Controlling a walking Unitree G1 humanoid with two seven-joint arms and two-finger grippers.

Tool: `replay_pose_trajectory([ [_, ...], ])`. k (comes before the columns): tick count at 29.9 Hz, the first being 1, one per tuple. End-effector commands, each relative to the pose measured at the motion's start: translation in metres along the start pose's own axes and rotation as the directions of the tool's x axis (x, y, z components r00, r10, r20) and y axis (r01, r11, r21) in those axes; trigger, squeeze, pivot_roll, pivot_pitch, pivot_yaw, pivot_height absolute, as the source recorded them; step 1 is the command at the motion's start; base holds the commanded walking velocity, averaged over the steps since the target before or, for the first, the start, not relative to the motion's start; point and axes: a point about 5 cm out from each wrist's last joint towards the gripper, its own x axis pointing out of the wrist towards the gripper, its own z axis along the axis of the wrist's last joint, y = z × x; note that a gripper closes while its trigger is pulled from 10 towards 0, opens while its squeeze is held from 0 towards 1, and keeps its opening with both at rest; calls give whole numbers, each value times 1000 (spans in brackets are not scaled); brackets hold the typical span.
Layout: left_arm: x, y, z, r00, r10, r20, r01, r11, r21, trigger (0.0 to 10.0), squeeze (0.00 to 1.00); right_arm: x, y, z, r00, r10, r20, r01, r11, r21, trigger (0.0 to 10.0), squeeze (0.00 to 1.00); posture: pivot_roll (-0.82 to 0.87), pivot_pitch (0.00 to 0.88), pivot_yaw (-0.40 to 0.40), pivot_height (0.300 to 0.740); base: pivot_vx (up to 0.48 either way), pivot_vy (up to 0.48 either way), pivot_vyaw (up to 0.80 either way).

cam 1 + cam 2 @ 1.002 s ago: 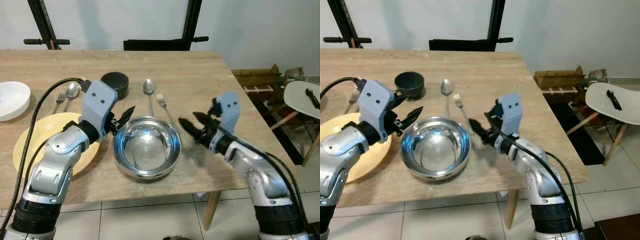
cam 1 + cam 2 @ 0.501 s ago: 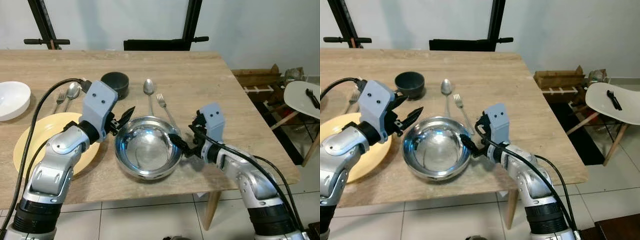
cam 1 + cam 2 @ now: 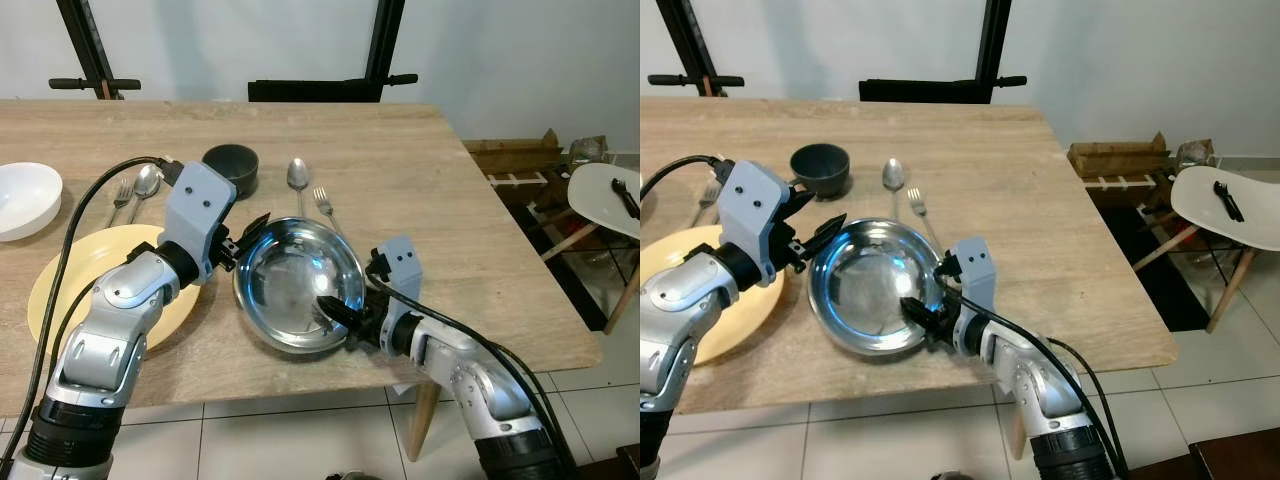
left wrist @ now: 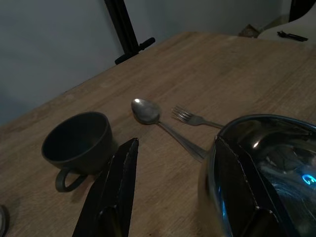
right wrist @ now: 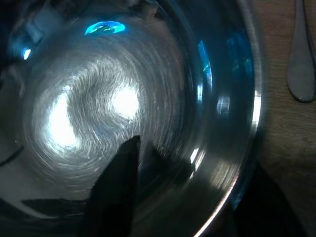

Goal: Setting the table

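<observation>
Shiny round steel bowl (image 3: 296, 283) tipped up near the wooden table (image 3: 420, 180) edge, rim between right pincer's open fingers; left pincer (image 3: 248, 235) spread at the far rim. Risk judged: slipping from a thin grip, clattering onto the silver fork (image 3: 328, 210).

Right pincer (image 3: 335, 312) grip on bowl (image 3: 290, 285) rim not yet closed

Silver bowl (image 3: 290, 275), yellow plate (image 3: 60, 275)
</observation>
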Motion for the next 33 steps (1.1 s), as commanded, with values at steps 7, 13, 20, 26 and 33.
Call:
replay_pose_trajectory([
  [7, 2, -2, -4, 1000, -19, -13, 19, 1000, 9, 10000, 0, -2, -3, -2, 1000, -16, 17, 16, 999, 48, 0, 0, -55, 0, 20, 740, 0, 0, 0],
  [13, 2, -2, -4, 1000, -20, -14, 20, 1000, 10, 10000, 0, -3, -5, 1, 999, -23, 36, 20, 998, 67, 0, 0, -57, 0, 23, 740, 0, 0, 0],
  [20, 3, -2, -4, 1000, -19, -15, 19, 1000, 9, 10000, 0, -5, -7, 7, 995, -46, 94, 34, 991, 126, 0, 0, -57, 0, 22, 740, 0, 0, 0],
  [26, 4, 16, 6, 987, 146, 62, -128, 963, -235, 10000, 0, -19, -32, 27, 918, -306, 251, 255, 943, 214, 824, 0, -70, 5, 24, 740, 0, 0, 0],
  [33, -9, 30, 21, 979, 152, 139, -98, 937, -336, 10000, 0, -40, -43, 51, 800, -434, 414, 343, 897, 278, 10000, 0, -76, 9, 32, 740, 0, 0, 0],
])
